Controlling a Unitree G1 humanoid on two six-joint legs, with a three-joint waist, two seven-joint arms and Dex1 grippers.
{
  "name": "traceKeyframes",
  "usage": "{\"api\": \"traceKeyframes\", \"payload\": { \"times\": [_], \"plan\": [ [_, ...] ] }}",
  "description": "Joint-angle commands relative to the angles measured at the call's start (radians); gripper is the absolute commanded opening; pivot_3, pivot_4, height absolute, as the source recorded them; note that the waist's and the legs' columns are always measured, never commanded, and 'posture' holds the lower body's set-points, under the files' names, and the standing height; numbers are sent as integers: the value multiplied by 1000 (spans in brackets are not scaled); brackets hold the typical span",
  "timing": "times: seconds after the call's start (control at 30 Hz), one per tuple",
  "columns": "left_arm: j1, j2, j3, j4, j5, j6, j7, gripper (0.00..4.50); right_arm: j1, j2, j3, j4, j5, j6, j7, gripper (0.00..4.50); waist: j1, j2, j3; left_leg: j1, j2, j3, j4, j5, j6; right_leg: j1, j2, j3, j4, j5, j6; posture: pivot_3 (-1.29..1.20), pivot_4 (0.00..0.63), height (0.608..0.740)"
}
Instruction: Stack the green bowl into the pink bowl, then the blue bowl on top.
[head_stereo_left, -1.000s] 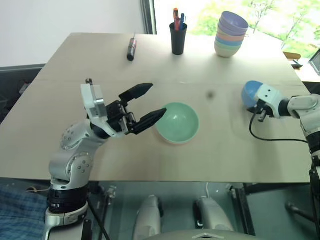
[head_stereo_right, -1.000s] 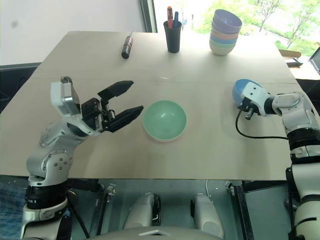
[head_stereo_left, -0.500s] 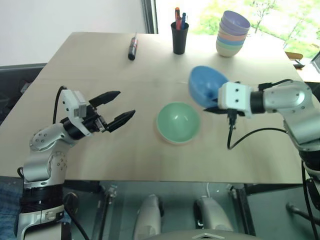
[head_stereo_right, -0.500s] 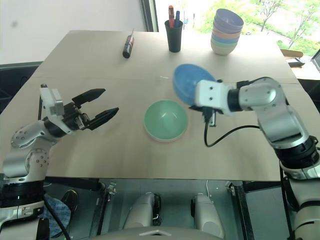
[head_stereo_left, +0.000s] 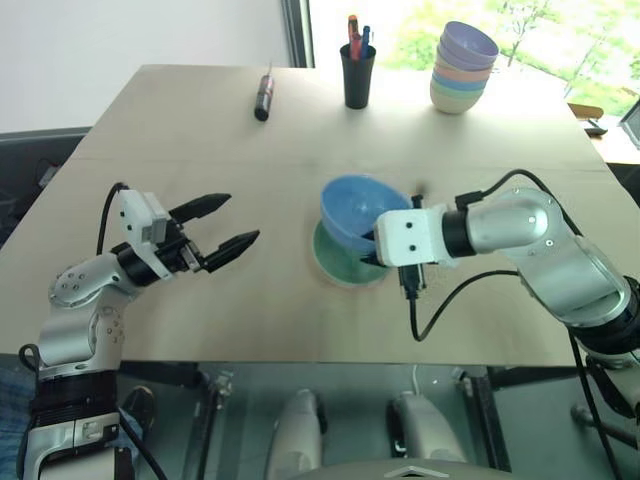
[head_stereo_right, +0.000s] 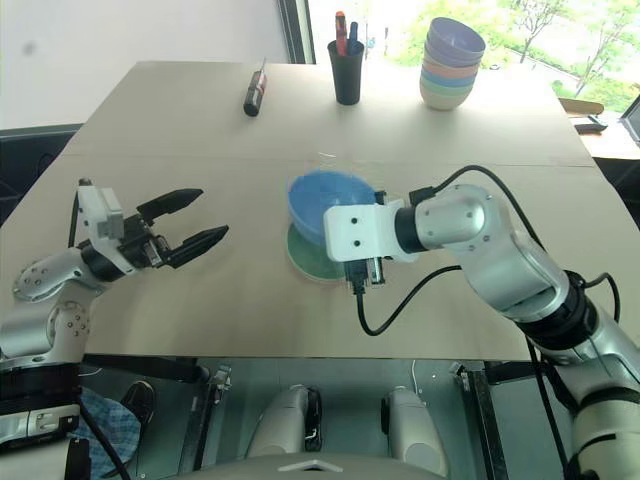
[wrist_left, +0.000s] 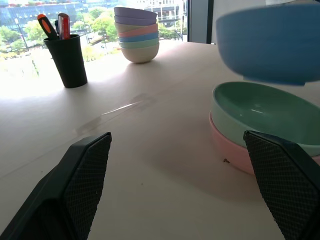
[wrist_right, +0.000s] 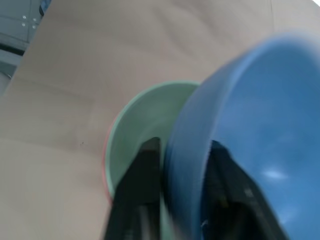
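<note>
Right end effector (wrist_right: 175, 195) straddles the rim of the blue bowl (head_stereo_left: 358, 210), one black finger (wrist_right: 140, 185) outside the wall and one inside, holding the bowl in the air. How tightly it pinches cannot be told. The blue bowl hangs just above the green bowl (wrist_left: 260, 112), with a clear gap between them in the left wrist view. The green bowl sits nested inside the pink bowl (wrist_left: 230, 147), whose rim peeks out beneath it. This pair rests near the middle of the counter (head_stereo_left: 200, 140), toward the near edge.

Left end effector (head_stereo_left: 215, 225) hovers to the left of the bowls, well apart from them, its two black fingers spread wide and holding nothing. It points toward the bowls.

At the far edge of the counter stands a black cup (head_stereo_left: 357, 75) holding pens. To its right is a stack of pastel bowls (head_stereo_left: 462, 70) with a purple one on top. To the cup's left lies a dark screwdriver (head_stereo_left: 264, 97).
</note>
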Motion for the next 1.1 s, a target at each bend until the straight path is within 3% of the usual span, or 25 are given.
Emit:
{"api": "traceKeyframes", "payload": {
  "times": [0.03,0.1,0.27,0.33,0.47,0.67,0.93,1.1],
  "plan": [
    [-10,16,27,8,1,-26,-12,4500,-35,16,-42,-29,2,29,-28,2553,1,0,0,0,0,0,0,0,0,0,0,0,0,0,0,0,150,740],
    [-15,11,22,18,1,-35,-20,4500,-37,15,-79,-46,42,100,-23,3236,0,0,0,0,0,0,0,0,0,0,0,0,0,0,0,0,150,740],
    [-27,-11,4,7,-9,-46,-27,4500,28,4,-290,-67,187,259,-42,3236,3,-1,-1,0,0,0,0,0,0,0,0,0,0,0,0,0,150,740],
    [-24,-21,-4,-14,-18,-39,-33,4500,110,-65,-419,-24,218,271,-34,3236,7,-3,-2,0,0,0,0,0,0,0,0,-1,0,0,0,0,150,740],
    [-14,-47,-12,-56,-30,-16,-11,4500,298,-159,-587,64,252,182,-38,3236,17,-4,-2,-1,-1,0,0,0,0,2,-1,-1,-3,0,0,0,150,740],
    [35,-45,-39,-135,-38,79,17,4500,505,-87,-770,196,296,-212,-61,3236,-3,-4,-2,1,0,-1,-1,0,0,2,1,0,-1,0,1,0,150,740],
    [57,-44,-31,-181,-20,101,77,4500,748,-85,-885,205,458,-297,17,3236,1,-4,-2,1,0,-2,0,0,0,3,0,0,-2,0,1,0,150,740],
    [56,-51,-5,-217,-83,147,91,4500,798,-102,-893,221,483,-331,35,3236,-2,-4,-2,3,0,-2,0,0,0,4,0,0,-1,0,1,0,150,740]
  ]
}}
